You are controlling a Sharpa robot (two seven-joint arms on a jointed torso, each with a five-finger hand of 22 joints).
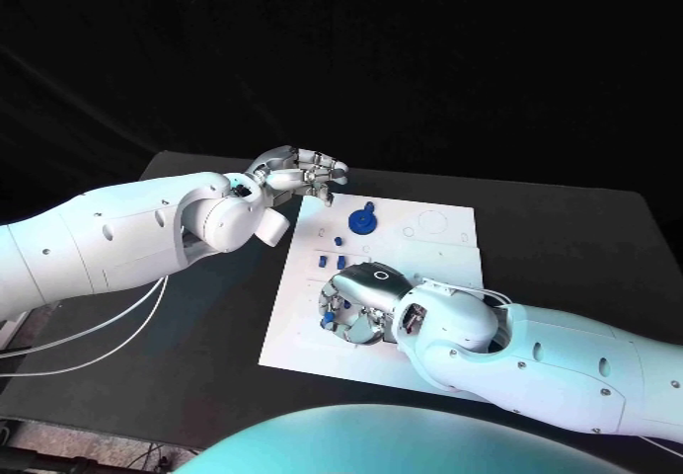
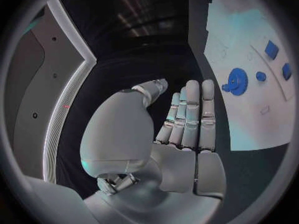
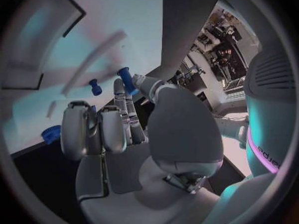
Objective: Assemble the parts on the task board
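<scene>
Room: dark backdrop behind the black table (image 1: 569,237); nothing of the room can be made out past it in the head view.
Surface: matte black tabletop, with the white task board (image 1: 427,257) lying flat in its middle, between the two hands.
Left hand (image 1: 299,170): hangs over the bare table just off the board's far left corner, holding nothing. In the left wrist view its fingers (image 2: 193,114) are stretched out straight and lie close side by side, the thumb apart from them.
Right hand (image 1: 363,301): low over the board's near left part, palm down, fingers bent. In the right wrist view a blue peg (image 3: 126,79) sits pinched at the tips of its thumb and a finger.
Gear part (image 1: 364,219): blue, round, on the board just beyond the left hand's fingertips, well ahead of the right hand.
Small parts (image 1: 332,262): blue pieces on the board between the two hands, close in front of the right hand.
The blue peg (image 3: 51,133): at the right hand's curled fingertips.
</scene>
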